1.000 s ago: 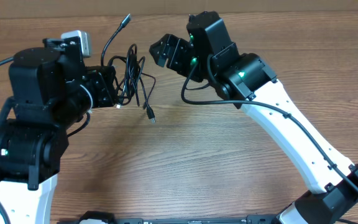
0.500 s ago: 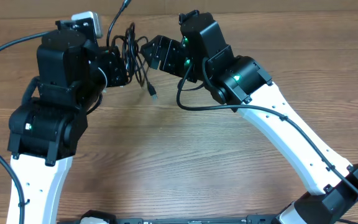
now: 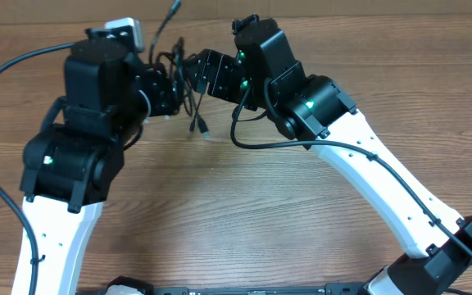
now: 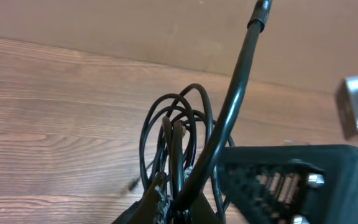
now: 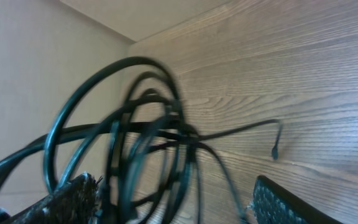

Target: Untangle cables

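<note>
Left arm (image 3: pixel 72 156): comes up from 7 o'clock on the table (image 3: pixel 244 205), elbow bent and wrist swung toward 2 o'clock. That puts the left gripper (image 3: pixel 169 88) up around 12 o'clock, near the far edge.
Left claw: clamped tight on the cables (image 4: pixel 230 106). In its own wrist cam the strands all funnel down into the pinch at 6 o'clock.
Right arm (image 3: pixel 359 156): long white link reaching from 5 o'clock up toward 12, wrist folded over toward 9 o'clock. The right gripper (image 3: pixel 197 72) ends up nose to nose with the left one, just beside it.
Right claw: spread wide. Its wrist cam shows one finger (image 5: pixel 73 199) at 7 o'clock and the other at 5, with the loops hanging between them, closer to the 7 o'clock one. Honestly can't tell if any strand touches a pad.
Cables: a black knot of loops between the two claws, at 12 o'clock in the overhead view.
Loose ends: one plug end (image 3: pixel 204 129) dangles toward 6 o'clock below the knot. A stiffer strand pokes up toward 12 with a plug tip (image 4: pixel 263 9).
Lights: small green lights (image 3: pixel 314 100) glowing on both arms.
</note>
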`<state>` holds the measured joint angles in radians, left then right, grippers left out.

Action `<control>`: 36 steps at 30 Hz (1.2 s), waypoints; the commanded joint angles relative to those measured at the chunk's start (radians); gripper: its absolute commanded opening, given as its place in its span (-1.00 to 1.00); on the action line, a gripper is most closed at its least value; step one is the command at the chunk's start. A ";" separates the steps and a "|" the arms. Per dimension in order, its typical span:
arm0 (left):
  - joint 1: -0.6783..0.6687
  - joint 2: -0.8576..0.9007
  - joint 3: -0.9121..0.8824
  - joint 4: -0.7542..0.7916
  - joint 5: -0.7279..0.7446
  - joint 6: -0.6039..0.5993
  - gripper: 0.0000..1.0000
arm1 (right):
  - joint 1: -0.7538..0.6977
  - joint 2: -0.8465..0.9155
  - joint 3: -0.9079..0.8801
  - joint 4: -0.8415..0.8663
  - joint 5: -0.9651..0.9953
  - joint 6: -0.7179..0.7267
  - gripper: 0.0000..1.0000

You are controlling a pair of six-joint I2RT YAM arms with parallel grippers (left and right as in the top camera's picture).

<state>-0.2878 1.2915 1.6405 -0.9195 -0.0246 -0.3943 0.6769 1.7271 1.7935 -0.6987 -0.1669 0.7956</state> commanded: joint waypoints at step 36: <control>0.039 -0.308 0.012 -0.335 -0.262 0.047 -0.67 | -0.542 -0.352 0.002 -0.154 0.251 -0.460 -0.92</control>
<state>-0.2543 0.9997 1.6417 -1.2404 -0.2615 -0.3599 0.1963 1.3777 1.7912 -0.8536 0.0601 0.4240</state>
